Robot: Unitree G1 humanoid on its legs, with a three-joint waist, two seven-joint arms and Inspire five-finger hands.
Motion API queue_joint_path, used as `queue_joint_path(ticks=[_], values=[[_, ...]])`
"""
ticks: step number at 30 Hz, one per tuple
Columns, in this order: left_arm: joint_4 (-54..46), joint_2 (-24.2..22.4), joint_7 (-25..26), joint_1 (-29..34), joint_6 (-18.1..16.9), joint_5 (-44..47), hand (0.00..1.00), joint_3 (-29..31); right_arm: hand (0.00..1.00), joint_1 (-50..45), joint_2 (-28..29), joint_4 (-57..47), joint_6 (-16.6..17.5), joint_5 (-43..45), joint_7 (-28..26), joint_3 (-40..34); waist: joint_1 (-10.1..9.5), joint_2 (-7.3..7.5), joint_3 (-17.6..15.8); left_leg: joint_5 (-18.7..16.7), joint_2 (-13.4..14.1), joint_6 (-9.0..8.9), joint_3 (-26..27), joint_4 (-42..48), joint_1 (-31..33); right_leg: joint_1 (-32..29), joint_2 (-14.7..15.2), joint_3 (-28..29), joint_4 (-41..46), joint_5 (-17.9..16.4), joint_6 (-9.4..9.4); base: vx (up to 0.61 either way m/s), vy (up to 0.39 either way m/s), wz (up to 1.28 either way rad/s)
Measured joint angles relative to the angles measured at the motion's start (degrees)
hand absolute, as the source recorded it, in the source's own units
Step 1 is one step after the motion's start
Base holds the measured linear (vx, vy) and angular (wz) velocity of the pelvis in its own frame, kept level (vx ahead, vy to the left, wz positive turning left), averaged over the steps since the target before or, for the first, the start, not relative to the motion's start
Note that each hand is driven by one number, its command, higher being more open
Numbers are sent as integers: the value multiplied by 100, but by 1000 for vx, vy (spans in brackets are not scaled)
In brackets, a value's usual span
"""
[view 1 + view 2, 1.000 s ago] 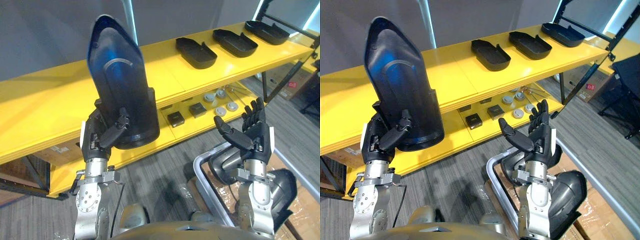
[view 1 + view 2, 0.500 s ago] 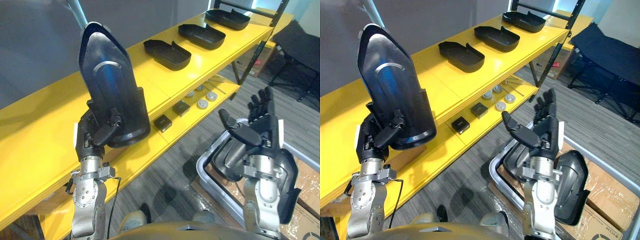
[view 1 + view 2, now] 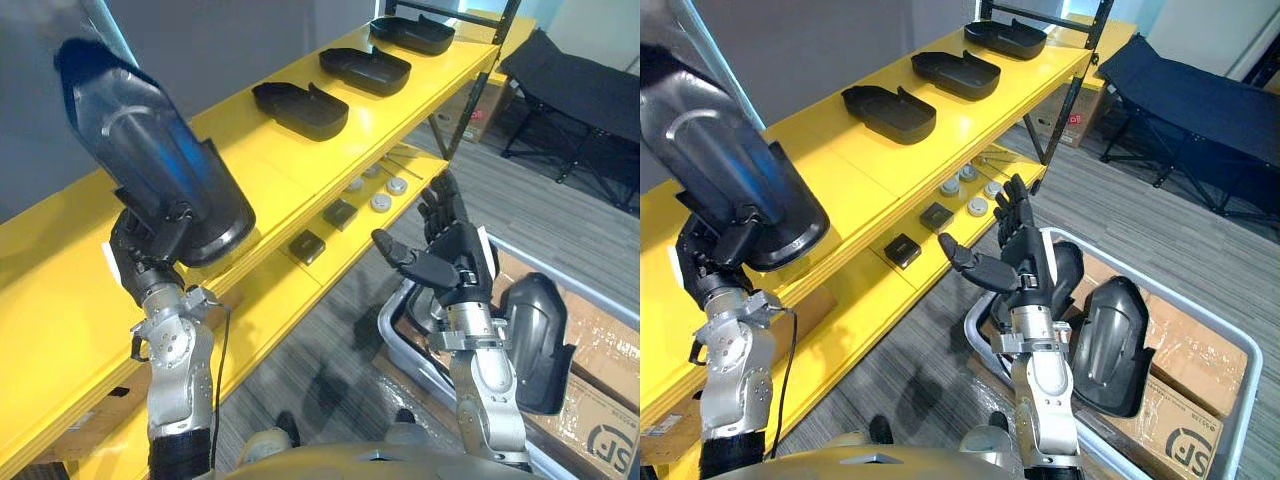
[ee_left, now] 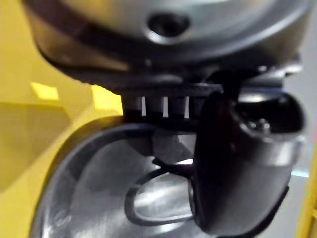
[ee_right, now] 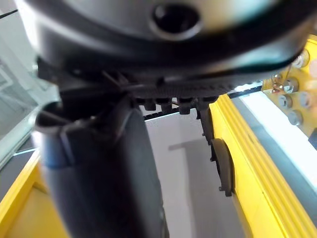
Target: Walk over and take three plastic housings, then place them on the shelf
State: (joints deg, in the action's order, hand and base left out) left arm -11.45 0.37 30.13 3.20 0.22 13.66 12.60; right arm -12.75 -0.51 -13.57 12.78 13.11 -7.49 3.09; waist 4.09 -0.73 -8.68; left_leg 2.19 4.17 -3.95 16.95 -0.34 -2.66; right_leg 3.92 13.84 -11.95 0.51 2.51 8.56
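My left hand (image 3: 150, 255) is shut on a large black plastic housing (image 3: 150, 160), held up and tilted toward the left over the front of the yellow shelf (image 3: 60, 300). Its glossy inside (image 4: 104, 193) shows in the left wrist view past the thumb (image 4: 237, 163). Three more black housings (image 3: 300, 108) (image 3: 364, 70) (image 3: 412, 33) lie in a row on the shelf's top board. My right hand (image 3: 455, 265) is raised, open and holding nothing, above a grey bin (image 3: 1240, 380) with further housings (image 3: 1110, 345).
The shelf's lower board carries small black blocks (image 3: 306, 246) and round grey parts (image 3: 380, 202). Cardboard boxes (image 3: 1180, 440) lie in the bin. A dark folding cot (image 3: 580, 85) stands at the right. Grey carpet (image 3: 330, 340) lies between shelf and bin.
The camera has swung, shifting the shelf left. The housing in my left hand has tipped from upright toward the left. My right hand stays raised and open.
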Motion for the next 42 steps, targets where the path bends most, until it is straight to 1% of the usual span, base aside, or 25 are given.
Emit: queue_joint_path(ticks=[2,4,5,7,10,12,14,15,16,17,19,20,21,22,24,25,26,27,29,30,31,35,39,42], values=[[254,3,252,-140,11,18,0,102,100,7,-22,33,-36,175,-121,233,19,0,3,99,43,-51,-5,-124,15,-83,-55,-30,-2,-25,-42,-77,-50,1],[434,4,460,-288,19,176,0,259,100,8,-115,43,-195,200,-291,548,69,-4,3,214,60,-60,-34,-270,16,-105,-101,-52,-33,-11,-52,-46,-34,7],[525,10,530,-404,37,203,0,328,100,9,-225,67,-261,200,-388,772,65,-5,3,267,61,-47,-55,-324,15,-108,-112,-71,-54,1,-50,-28,-14,9],[666,51,638,-615,103,211,0,421,100,18,-258,125,-356,198,-504,1054,56,-14,0,312,51,-17,-66,-369,15,-117,-111,-79,-56,7,-45,-18,2,7],[1184,339,787,-1108,140,239,0,599,100,72,-272,216,-460,184,-606,1445,57,-30,-7,335,38,-19,-76,-397,29,-142,-106,-81,-52,29,-10,-3,5,1],[1548,566,874,-1421,152,391,0,685,100,141,-368,215,-468,171,-687,1653,72,-44,-15,341,34,-21,-73,-395,42,-185,-102,-74,-46,31,-5,0,0,0],[1821,741,891,-1740,163,565,0,774,100,302,-457,214,-470,181,-851,1798,78,-98,-47,364,31,-12,-90,-383,144,-248,-98,-81,-25,35,1,1,4,3],[1859,765,889,-1802,168,647,0,778,100,341,-460,214,-472,181,-889,1803,79,-122,-61,377,29,-5,-101,-382,176,-282,-94,-87,-1,33,-1,5,5,13],[1952,779,886,-1923,203,658,0,779,100,432,-486,215,-477,181,-954,1835,88,-181,-95,397,24,8,-148,-382,219,-314,-86,-129,36,23,-11,0,4,17],[2033,786,849,-2006,258,667,0,779,100,537,-567,214,-482,181,-979,1935,87,-240,-139,405,24,13,-197,-382,224,-293,-85,-180,45,12,-23,1,3,18],[2145,829,786,-2099,359,681,0,776,100,713,-688,214,-490,180,-1043,2154,76,-314,-203,420,29,15,-259,-381,243,-280,-92,-242,54,-6,-38,-9,-6,16],[2236,883,756,-2185,400,693,0,775,100,809,-695,214,-490,181,-1072,2254,76,-344,-281,432,33,14,-298,-376,254,-268,-95,-279,64,-17,-44,-42,-12,31],[2446,1001,641,-2416,516,729,0,766,100,950,-695,213,-491,180,-1062,2420,75,-396,-385,468,36,22,-412,-346,360,-300,-94,-372,111,-43,-54,-51,-11,33],[2529,1069,590,-2530,562,793,0,751,100,1010,-695,214,-497,179,-1058,2476,67,-405,-458,477,37,20,-460,-323,387,-308,-91,-411,151,-75,-76,-68,-8,38],[2723,1375,382,-2822,659,981,0,701,100,1225,-694,213,-551,168,-946,2695,40,-369,-695,498,52,15,-565,-281,454,-378,-88,-502,263,-148,-116,-87,-4,22],[2724,1465,354,-2863,688,1061,0,664,100,1259,-694,213,-574,167,-916,2736,36,-357,-713,504,53,13,-576,-279,506,-418,-86,-508,285,-156,-117,-86,6,13],[2741,1640,261,-2969,768,1106,0,569,100,1291,-694,213,-599,162,-817,2786,-14,-343,-742,524,51,20,-601,-276,616,-514,-79,-519,348,-166,-128,-35,11,12],[2813,1798,163,-3159,827,1123,0,470,100,1332,-694,213,-640,147,-707,2781,-78,-322,-856,556,43,32,-620,-280,646,-552,-67,-532,388,-166,-130,-10,12,10],[2911,2006,52,-3372,869,1131,0,379,100,1404,-694,214,-703,132,-593,2763,-102,-299,-1033,579,29,47,-645,-281,654,-589,-42,-544,490,-173,-130,-18,12,9],[2974,2050,41,-3465,872,1177,100,367,100,1399,-694,214,-714,129,-536,2743,-99,-296,-1047,589,20,59,-659,-279,713,-654,-30,-560,521,-176,-131,-25,12,9],[2992,2066,46,-3510,871,1209,100,361,100,1404,-694,214,-714,128,-515,2728,-97,-298,-1052,598,15,67,-661,-281,741,-689,-23,-561,542,-179,-133,0,12,7],[3231,2273,66,-3924,869,1315,100,213,100,1451,-696,213,-712,121,-336,2570,-77,-303,-1279,627,10,83,-704,-278,768,-699,-18,-591,565,-181,-132,-9,3,4],[3405,2391,47,-4115,870,1380,100,129,100,1456,-696,213,-713,77,-237,2557,-79,-300,-1316,638,16,87,-678,-277,818,-791,-17,-551,623,-186,-137,-23,4,-3],[3590,2517,25,-4232,865,1383,100,119,100,1497,-696,212,-712,76,-206,2560,-71,-293,-1406,643,23,91,-658,-265,805,-802,-17,-527,651,-185,-135,-27,1,-4]])
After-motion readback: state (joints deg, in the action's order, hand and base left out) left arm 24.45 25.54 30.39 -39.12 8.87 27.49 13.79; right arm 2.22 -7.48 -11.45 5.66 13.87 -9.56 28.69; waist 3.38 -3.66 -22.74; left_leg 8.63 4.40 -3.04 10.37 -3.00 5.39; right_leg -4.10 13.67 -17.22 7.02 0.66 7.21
